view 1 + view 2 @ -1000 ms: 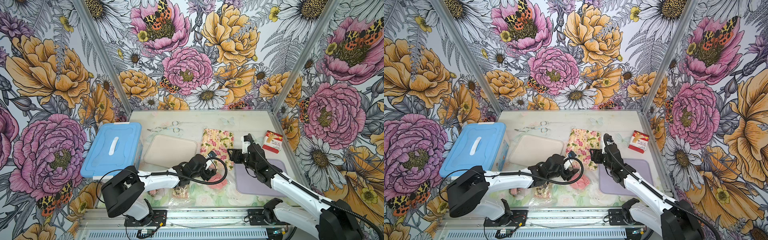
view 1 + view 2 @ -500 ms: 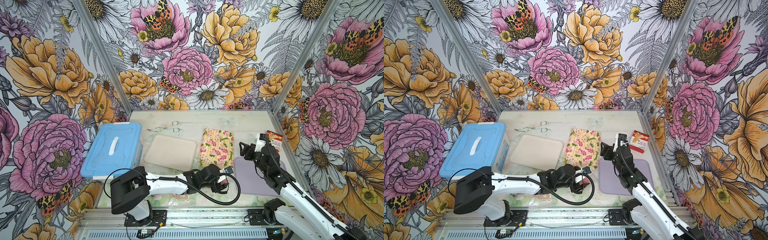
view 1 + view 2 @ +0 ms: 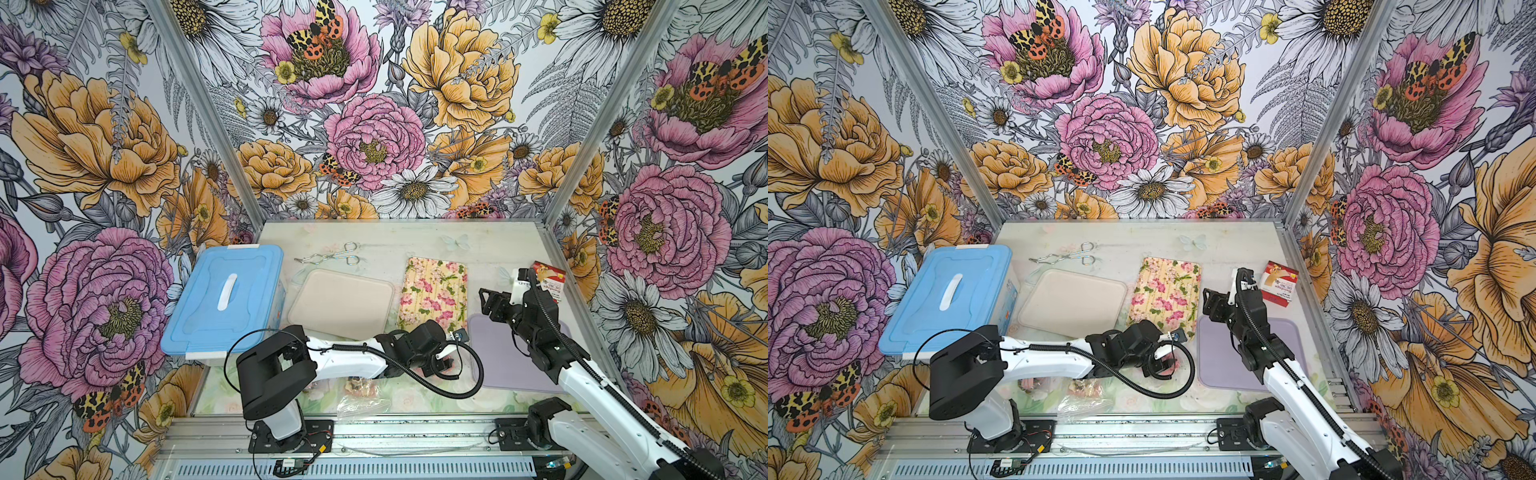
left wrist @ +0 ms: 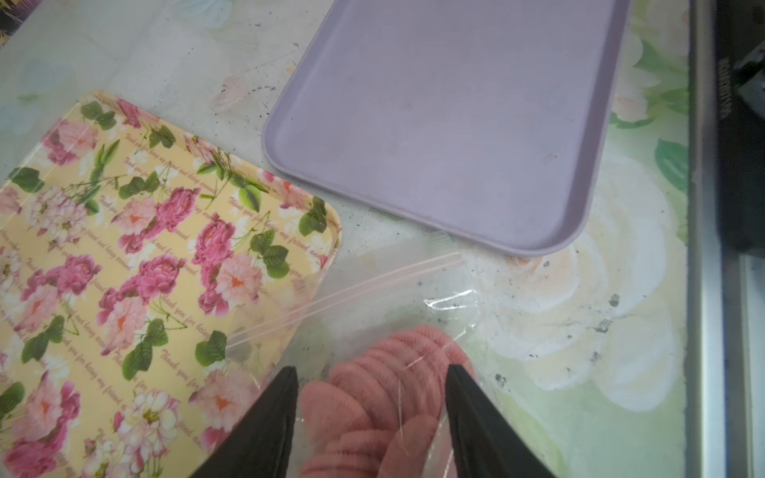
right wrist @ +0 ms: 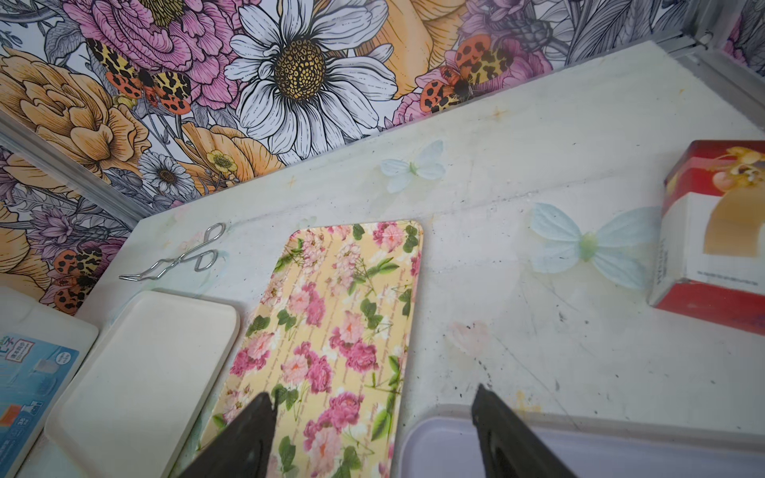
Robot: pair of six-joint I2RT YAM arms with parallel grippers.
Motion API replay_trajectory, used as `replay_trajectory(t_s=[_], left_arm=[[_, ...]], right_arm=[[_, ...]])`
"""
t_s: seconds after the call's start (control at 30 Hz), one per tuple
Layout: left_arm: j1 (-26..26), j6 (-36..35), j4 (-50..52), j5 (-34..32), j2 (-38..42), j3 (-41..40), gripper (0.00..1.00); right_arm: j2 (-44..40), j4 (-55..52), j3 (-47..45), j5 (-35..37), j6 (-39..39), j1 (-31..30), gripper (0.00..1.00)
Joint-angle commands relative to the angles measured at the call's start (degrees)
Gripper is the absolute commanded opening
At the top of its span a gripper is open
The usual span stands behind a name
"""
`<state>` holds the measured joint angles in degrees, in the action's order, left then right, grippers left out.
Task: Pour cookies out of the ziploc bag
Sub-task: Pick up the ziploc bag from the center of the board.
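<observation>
In the left wrist view a clear ziploc bag [image 4: 372, 289] lies on the table, its zip end overlapping the floral tray's corner. Pink round cookies [image 4: 393, 372] are stacked inside it. My left gripper [image 4: 370, 370] is open, its two black fingers standing on either side of the cookie stack in the bag. In both top views the left gripper [image 3: 446, 361] sits low by the purple tray's near left corner. Another clear bag [image 3: 361, 401] holding brownish cookies [image 3: 359, 384] lies near the front edge. My right gripper [image 3: 486, 299] hangs open and empty above the purple tray's far left corner.
A purple tray [image 3: 511, 365] lies at front right and a floral tray [image 3: 434, 291] beside it. A beige tray [image 3: 340, 303] sits mid-table, a blue-lidded box [image 3: 224, 299] at left. Metal tongs [image 3: 332, 255] lie at the back. A red box [image 3: 548, 282] stands at right.
My left arm swung right along the front of the table and its jaws narrowed around the pink cookies. My right arm drew back toward the red box and its jaws widened a little.
</observation>
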<state>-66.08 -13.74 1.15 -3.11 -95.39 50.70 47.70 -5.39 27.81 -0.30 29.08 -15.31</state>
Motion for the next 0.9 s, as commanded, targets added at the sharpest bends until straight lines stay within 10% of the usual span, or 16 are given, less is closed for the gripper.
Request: replay_trajectory(t_s=[0.0,0.87], left_arm=[[0.8,-0.7,1.2,1.9,-0.7,1.0,0.58],[1.0,-1.3,6.3,3.1,-3.0,4.1,0.47]], right_arm=[[-1.7,0.2,1.3,-1.7,0.3,0.5,0.79],[0.6,0.0,2.1,-4.8,0.6,1.3,0.79]])
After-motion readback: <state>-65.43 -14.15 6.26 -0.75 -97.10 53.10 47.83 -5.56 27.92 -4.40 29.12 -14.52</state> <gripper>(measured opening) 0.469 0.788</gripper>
